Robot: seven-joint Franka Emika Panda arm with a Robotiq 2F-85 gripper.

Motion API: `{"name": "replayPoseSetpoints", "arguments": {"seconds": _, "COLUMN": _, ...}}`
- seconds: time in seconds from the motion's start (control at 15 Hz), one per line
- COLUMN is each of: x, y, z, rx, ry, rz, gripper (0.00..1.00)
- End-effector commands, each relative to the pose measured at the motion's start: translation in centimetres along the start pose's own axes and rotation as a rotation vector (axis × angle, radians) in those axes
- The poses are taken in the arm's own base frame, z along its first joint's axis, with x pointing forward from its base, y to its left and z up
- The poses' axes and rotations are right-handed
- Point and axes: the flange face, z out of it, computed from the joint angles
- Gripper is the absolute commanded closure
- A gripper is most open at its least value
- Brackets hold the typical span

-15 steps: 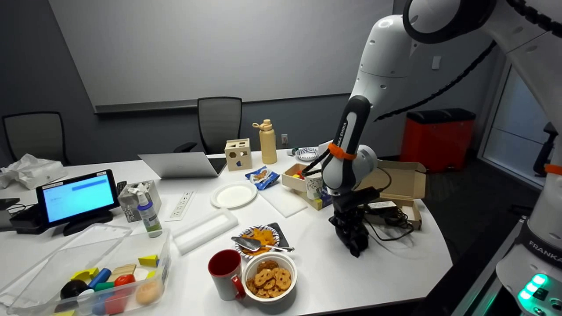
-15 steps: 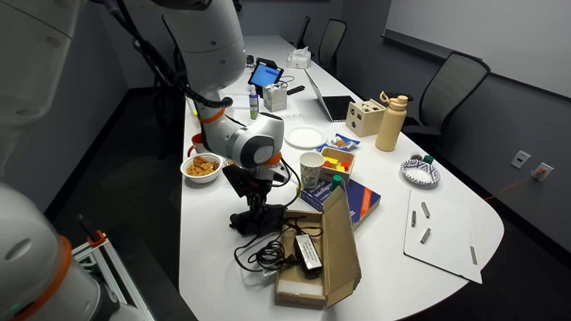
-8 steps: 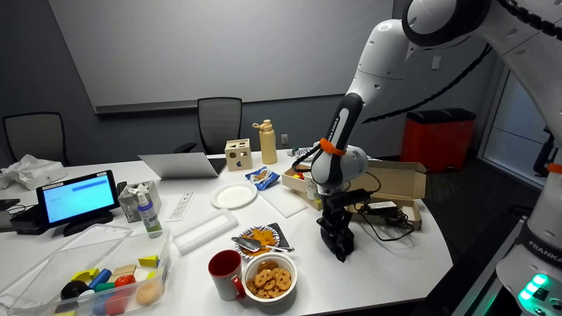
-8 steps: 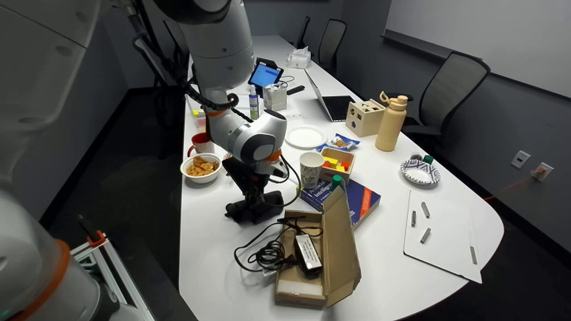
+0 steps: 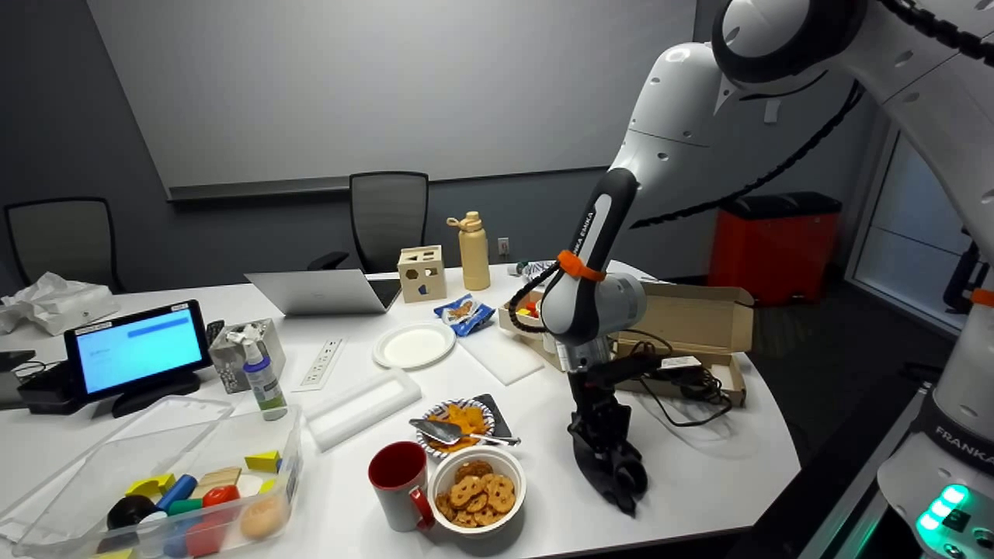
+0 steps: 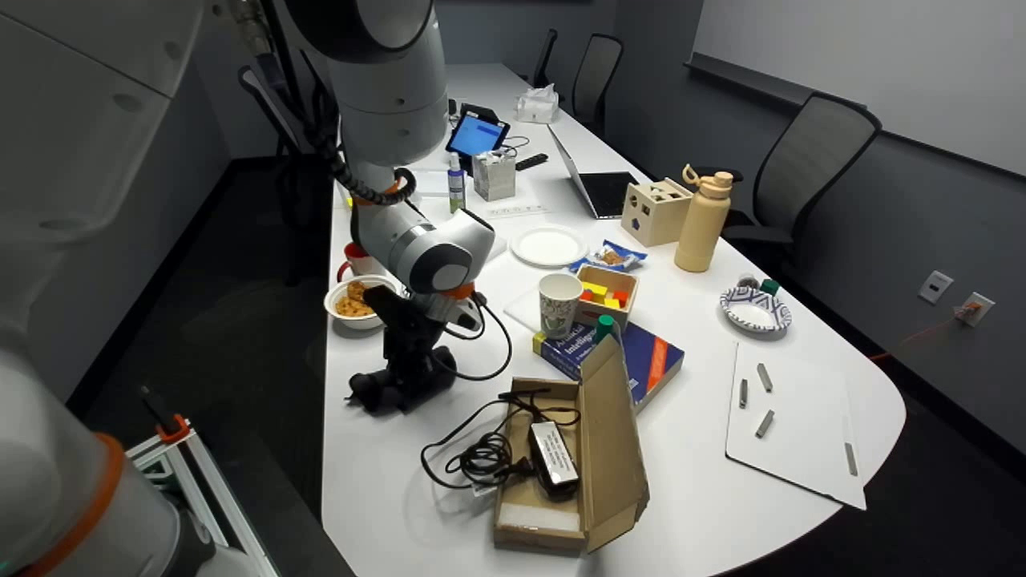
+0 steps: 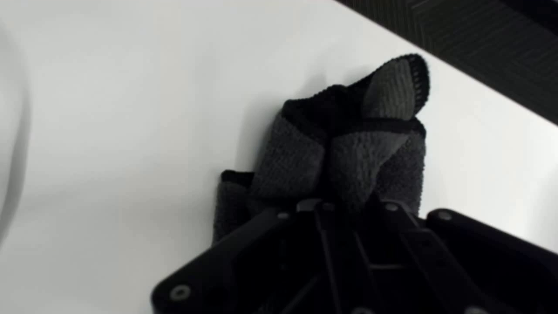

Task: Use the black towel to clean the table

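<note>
The black towel (image 7: 287, 157) is dark grey with black stitched edges. It lies bunched and folded on the white table (image 5: 699, 481), its tip close to the table's edge in the wrist view. My gripper (image 7: 344, 211) points down and is shut on the towel, with folds coming out between and around the fingers. The fingertips are partly hidden in the dark cloth. In both exterior views the towel (image 5: 609, 470) (image 6: 401, 389) is under the gripper (image 5: 602, 427), close to the long table edge and to the right of the cookie bowl in an exterior view.
A white bowl (image 5: 501, 461) of cookies and a red-lined mug (image 5: 404, 501) stand near the towel. An open cardboard box (image 6: 613, 465) with a charger and loose cables (image 6: 485, 457) is on the opposite side. A paper cup (image 6: 559, 304) stands on a blue book (image 6: 633, 361).
My gripper and the towel first moved towards the bowl side and away from the box, then slid towards the near long table edge. The gripper stayed shut on the towel.
</note>
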Motion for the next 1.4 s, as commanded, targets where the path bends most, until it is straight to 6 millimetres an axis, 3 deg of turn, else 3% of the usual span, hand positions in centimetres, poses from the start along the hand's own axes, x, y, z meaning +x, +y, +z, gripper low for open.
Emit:
{"name": "replayPoseSetpoints", "arguments": {"seconds": 0.0, "x": -2.1, "y": 0.8, "z": 2.5, "rx": -0.035, "ry": -0.112, "rz": 0.041, "gripper": 0.97}}
{"name": "replayPoseSetpoints", "arguments": {"seconds": 0.2, "x": -3.3, "y": 3.0, "z": 3.0, "rx": -0.093, "ry": -0.087, "rz": 0.147, "gripper": 0.97}}
{"name": "replayPoseSetpoints", "arguments": {"seconds": 0.4, "x": -3.9, "y": 5.2, "z": 1.8, "rx": -0.129, "ry": 0.0, "rz": 0.232, "gripper": 0.97}}
{"name": "replayPoseSetpoints", "arguments": {"seconds": 0.8, "x": -2.1, "y": 8.2, "z": -0.9, "rx": -0.107, "ry": 0.203, "rz": 0.281, "gripper": 0.97}}
{"name": "replayPoseSetpoints", "arguments": {"seconds": 1.0, "x": -0.3, "y": 7.6, "z": -1.8, "rx": -0.076, "ry": 0.261, "rz": 0.269, "gripper": 0.97}}
{"name": "replayPoseSetpoints", "arguments": {"seconds": 1.33, "x": 2.3, "y": 4.4, "z": -3.3, "rx": -0.054, "ry": 0.353, "rz": 0.185, "gripper": 0.97}}
